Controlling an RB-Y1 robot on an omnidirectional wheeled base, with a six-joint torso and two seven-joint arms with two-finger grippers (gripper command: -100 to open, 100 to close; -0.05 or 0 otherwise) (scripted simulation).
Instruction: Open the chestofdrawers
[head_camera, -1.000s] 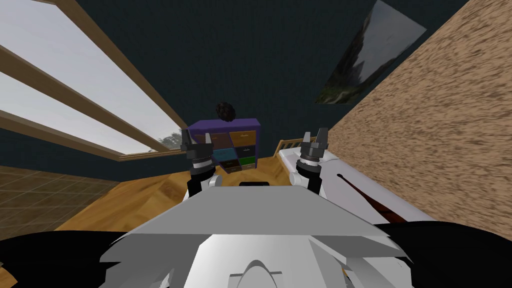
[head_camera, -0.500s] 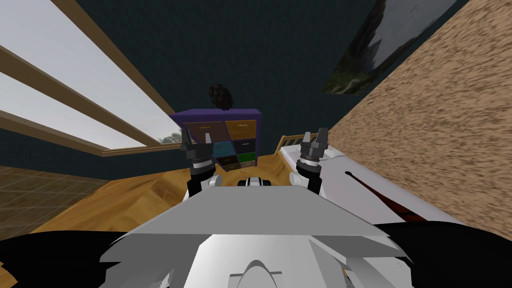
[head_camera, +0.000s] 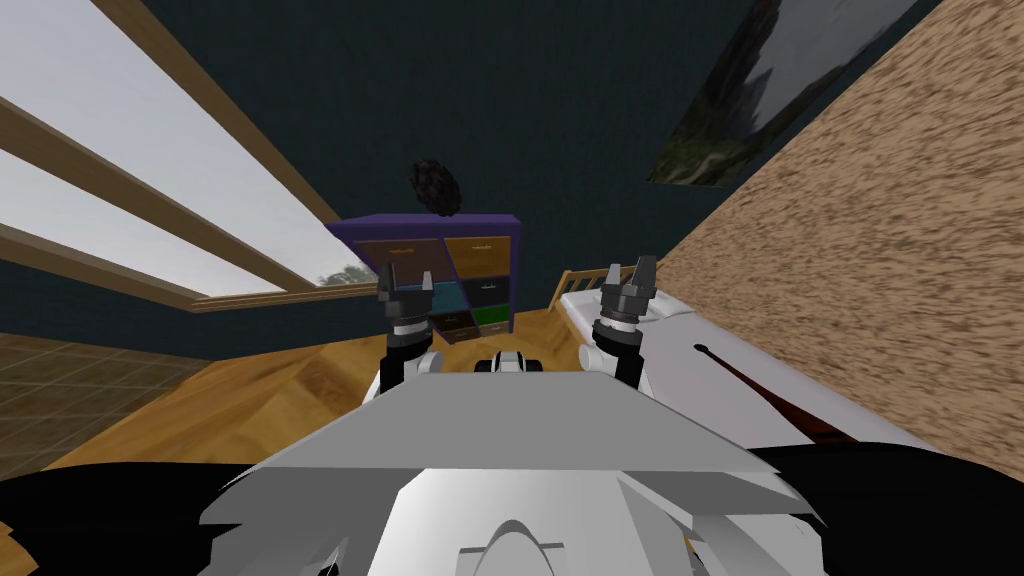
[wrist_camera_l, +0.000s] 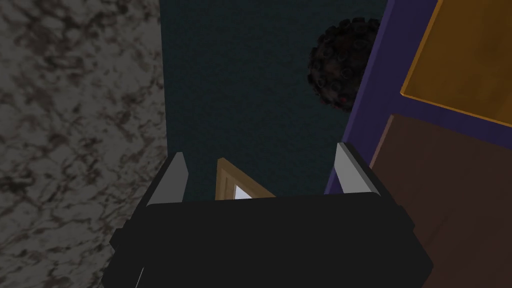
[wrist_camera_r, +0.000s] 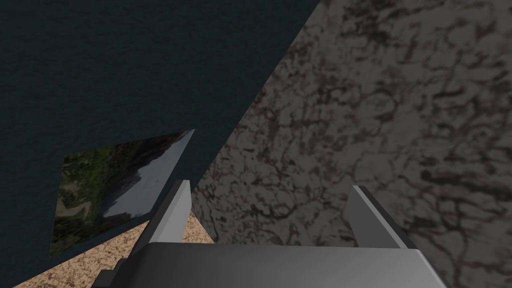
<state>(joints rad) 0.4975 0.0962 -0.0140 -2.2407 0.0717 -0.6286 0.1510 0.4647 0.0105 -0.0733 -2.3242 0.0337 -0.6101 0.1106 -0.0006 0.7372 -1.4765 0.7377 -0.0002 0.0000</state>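
The left gripper (head_camera: 402, 280) is raised ahead of the chest with its two blade fingers spread wide and nothing between them. In the left wrist view the same gripper (wrist_camera_l: 260, 167) points up past the purple top edge of the chest of drawers (wrist_camera_l: 364, 115). One finger (wrist_camera_l: 351, 171) overlaps that edge in the picture, though I cannot tell whether it touches. Just beyond the edge are an orange drawer front (wrist_camera_l: 465, 55) and a brown drawer front (wrist_camera_l: 450, 200), both flush in the frame.

The right gripper (head_camera: 630, 272) is held up at about the same height, off to the right and well apart from the chest. Its fingers are spread too, with nothing held (wrist_camera_r: 270, 210).

In the head view the chest of drawers (head_camera: 432, 224) stands against the dark teal wall, straight ahead. The left gripper overlaps its left column of drawers. The drawer fronts are brown (head_camera: 400, 250), orange (head_camera: 482, 250), teal (head_camera: 447, 298), dark (head_camera: 493, 292) and green (head_camera: 494, 319), and all look closed. A dark knobbly ball (head_camera: 435, 187) sits on top, near the middle.

Bare wooden floor (head_camera: 280, 390) lies between me and the chest. A white bed (head_camera: 700, 365) with a wooden end rail (head_camera: 580, 284) runs along the speckled tan wall (head_camera: 900, 250), with the rail just beside the chest's right side. A long dark red object (head_camera: 760, 400) lies on the bed. A large wood-framed window (head_camera: 150, 210) is on the left, and a landscape picture (head_camera: 740, 110) hangs on the teal wall above the bed.
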